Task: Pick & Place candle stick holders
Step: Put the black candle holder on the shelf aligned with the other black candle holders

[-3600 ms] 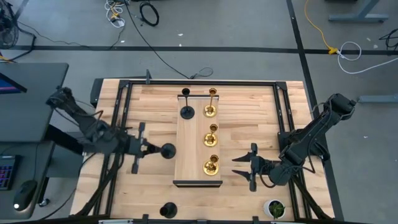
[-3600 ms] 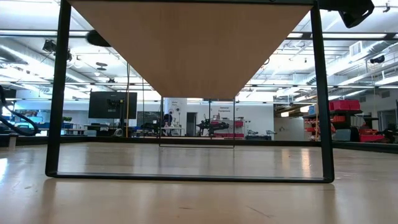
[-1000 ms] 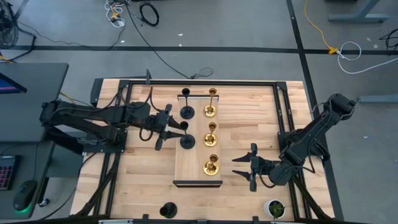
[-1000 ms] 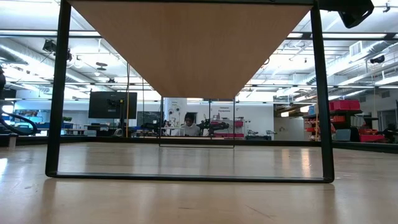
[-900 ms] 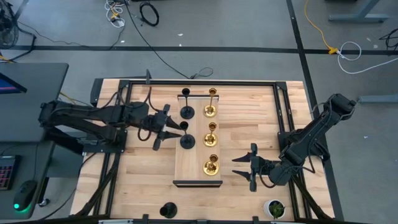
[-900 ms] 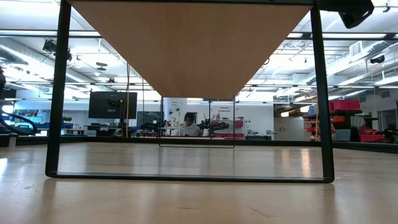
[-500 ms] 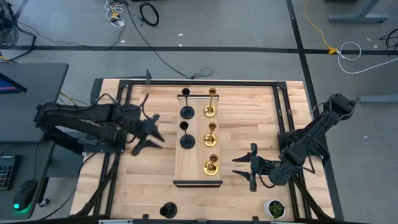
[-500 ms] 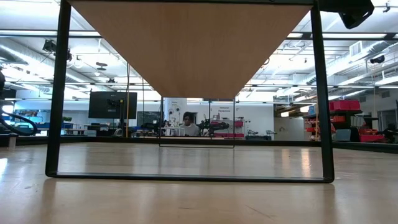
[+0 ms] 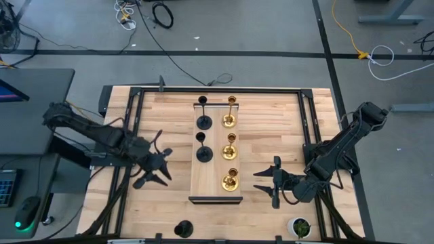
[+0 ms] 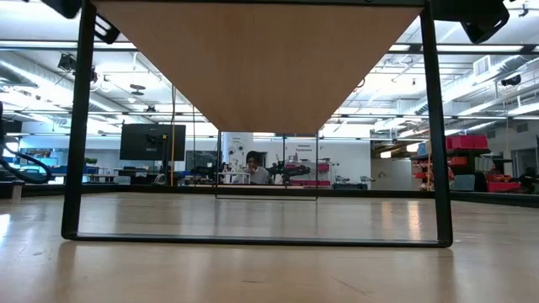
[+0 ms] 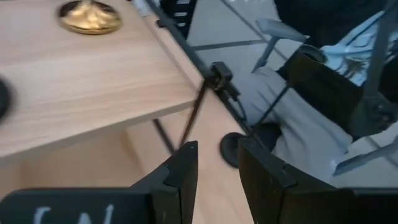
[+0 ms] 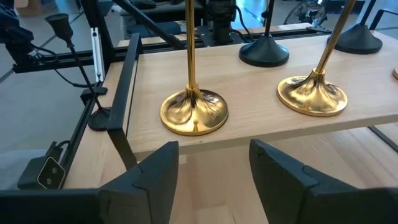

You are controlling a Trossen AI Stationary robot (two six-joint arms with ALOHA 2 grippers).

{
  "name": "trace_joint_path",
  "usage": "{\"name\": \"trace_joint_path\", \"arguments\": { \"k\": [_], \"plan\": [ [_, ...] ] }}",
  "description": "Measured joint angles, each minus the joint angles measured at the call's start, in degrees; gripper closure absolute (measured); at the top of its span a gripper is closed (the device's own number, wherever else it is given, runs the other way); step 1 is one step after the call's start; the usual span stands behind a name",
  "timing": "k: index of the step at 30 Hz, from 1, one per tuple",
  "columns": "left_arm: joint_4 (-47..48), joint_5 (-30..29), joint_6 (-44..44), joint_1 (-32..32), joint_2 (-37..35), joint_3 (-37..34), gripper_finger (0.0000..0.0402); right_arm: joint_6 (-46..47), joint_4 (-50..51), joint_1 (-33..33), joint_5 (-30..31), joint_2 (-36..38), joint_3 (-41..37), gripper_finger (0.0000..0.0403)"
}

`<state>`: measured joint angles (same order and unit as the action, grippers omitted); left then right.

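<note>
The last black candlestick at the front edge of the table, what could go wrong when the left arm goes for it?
The last black candlestick stands at the table's very edge, so a nudge from the left gripper could tip it off. Its free slot on the raised shelf lies beside a gold candlestick and a black candlestick; both have thin stems and could topple if brushed.

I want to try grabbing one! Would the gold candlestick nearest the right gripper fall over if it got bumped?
Probably not from a low nudge: the gold candlestick has a wide flared base. A knock high on its thin stem could likely tip it. Its shiny metal may be slippery.
</note>
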<state>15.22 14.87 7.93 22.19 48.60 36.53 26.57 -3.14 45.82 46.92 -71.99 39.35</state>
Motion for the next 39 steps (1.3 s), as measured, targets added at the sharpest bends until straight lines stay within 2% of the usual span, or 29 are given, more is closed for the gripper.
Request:
{"name": "trace_joint_path", "arguments": {
  "k": [4,7,13,21,27,39],
  "plan": [
    [-5.63,-3.32,1.96,5.33,0.09,-3.04,0.0287,-0.02,0.01,0.0,0.03,0.0,0.0,0.0207],
    [-9.47,-8.51,2.35,9.8,0.11,-5.26,0.0287,-0.02,0.03,0.01,0.05,0.0,0.0,0.0207],
    [-25.73,-14.07,1.91,17.51,0.13,-12.83,0.0287,-0.04,0.05,0.02,0.08,0.0,-0.02,0.0207],
    [-42.92,-26.87,1.83,24.23,0.6,-22.98,0.0287,-0.24,0.05,0.0,0.22,0.0,-0.04,0.0207],
    [-51.95,-27.81,1.38,26.72,5.62,-24.54,0.0287,-0.5,0.31,0.0,0.24,0.0,-0.04,0.0207],
    [-71.7,-28.22,0.35,27.96,22.87,-24.54,0.0287,-0.33,0.28,0.0,0.22,0.0,-0.07,0.0207]
  ]
}}
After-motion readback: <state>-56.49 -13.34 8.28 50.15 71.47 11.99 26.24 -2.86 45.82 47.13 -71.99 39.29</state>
